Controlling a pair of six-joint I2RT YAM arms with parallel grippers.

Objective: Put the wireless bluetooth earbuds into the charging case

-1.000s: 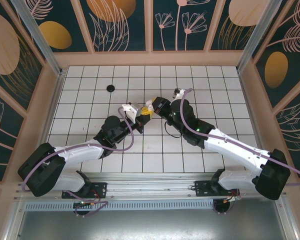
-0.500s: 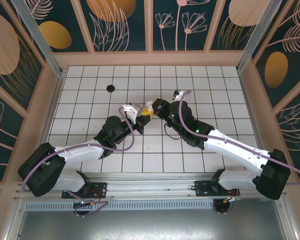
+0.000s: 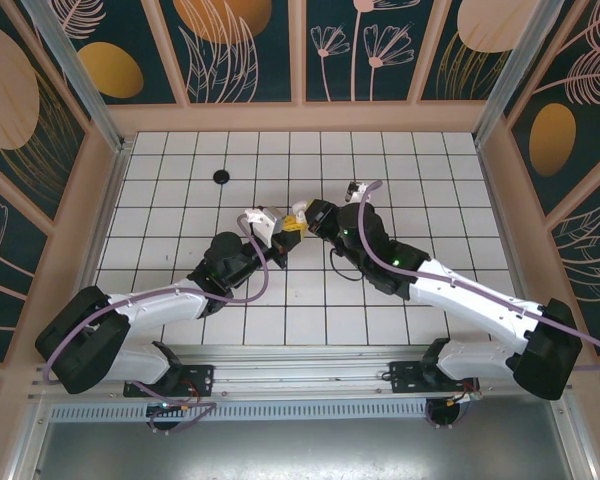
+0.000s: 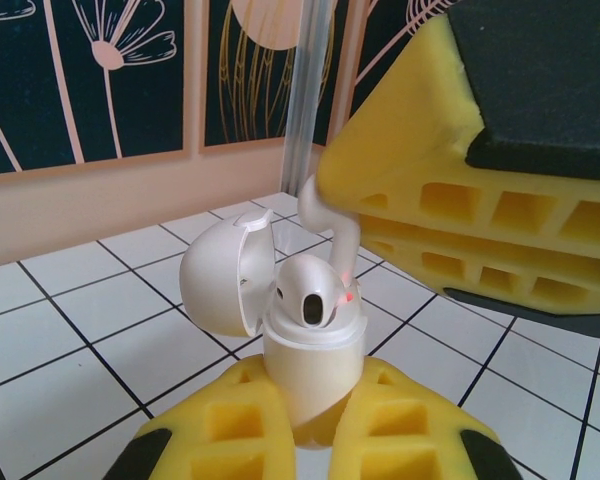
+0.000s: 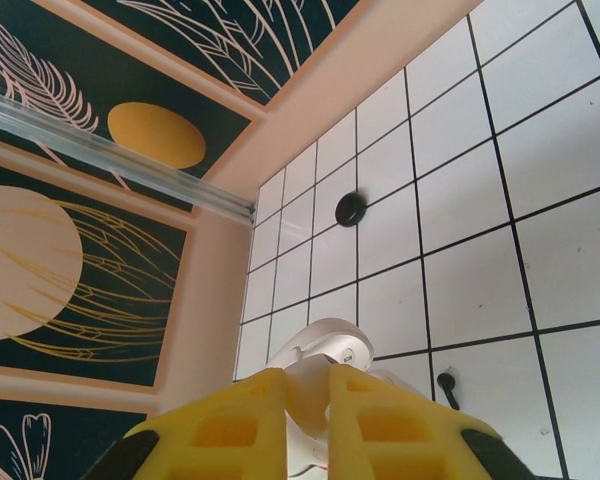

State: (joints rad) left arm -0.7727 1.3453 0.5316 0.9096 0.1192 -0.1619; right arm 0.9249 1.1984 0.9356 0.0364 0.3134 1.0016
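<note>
The left gripper [image 4: 313,405] pinches the open white charging case [image 4: 313,360] near the middle of the tiles. One earbud [image 4: 315,295] sits inside. The right gripper [image 5: 307,392] pinches the other earbud [image 4: 332,225] just above it.

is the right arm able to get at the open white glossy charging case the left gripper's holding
Probably yes: the right gripper, pinching a white stemmed earbud, hangs just above the white glossy charging case clamped in the left gripper. Its rounded lid is swung aside, with nothing between them.
</note>
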